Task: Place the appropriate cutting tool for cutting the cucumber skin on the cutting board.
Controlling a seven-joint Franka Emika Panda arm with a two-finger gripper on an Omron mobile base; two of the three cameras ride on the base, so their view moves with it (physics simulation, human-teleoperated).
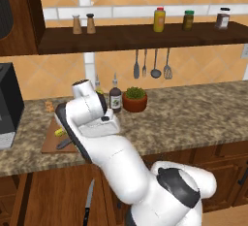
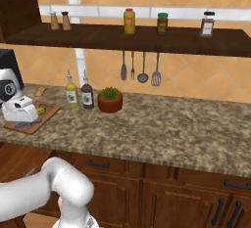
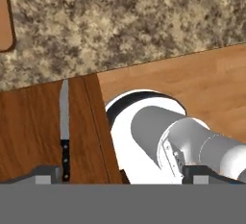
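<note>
On the granite counter, far left of the potted plant, I see the cutting board; the cucumber lies on it, small and yellow-green; just in front of the cucumber, also on the board, a dark grey piece that I read as the peeler, partly hidden by the arm; in the right base view the same board carries the cucumber, with the white hand above the board's near half; the peeler's grey end pokes out under the hand.

Gripper: two dark tips far apart at the bottom of the hand view, nothing between them, so released; the hand camera looks down past the counter edge to the wood floor; one corner of the board shows at upper left.

Knife: black handle, silver blade, lying in the open drawer below the counter; in the left base view the knife sits below the board, well apart from it.

Left of the plant stand two bottles; utensils hang above it; jars on the shelf.
</note>
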